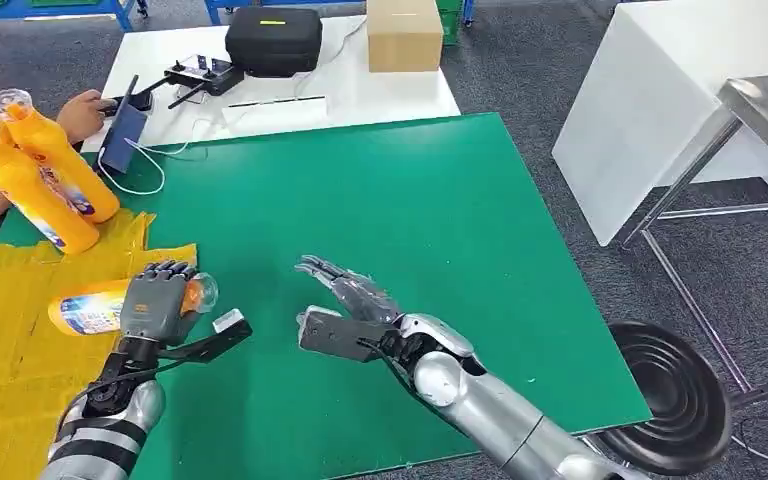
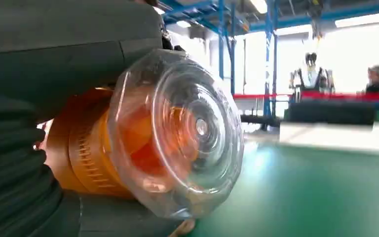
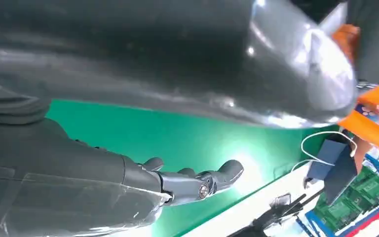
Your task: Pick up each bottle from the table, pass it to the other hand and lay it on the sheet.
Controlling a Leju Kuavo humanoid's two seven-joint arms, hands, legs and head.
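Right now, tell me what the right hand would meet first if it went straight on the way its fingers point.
Probably nothing soon: the right hand is open, fingers aimed up-left over bare green table. Farther along lie the white cable and dark tablet, though height is unclear.

An orange bottle [image 1: 95, 308] with a clear cap and a blue-and-white label is held sideways in the left hand above the edge of the yellow sheet [image 1: 10, 350], cap toward the green worktop [image 1: 410, 220]. Two more orange bottles [image 1: 35, 165] with clear caps are tilted above the sheet's far end
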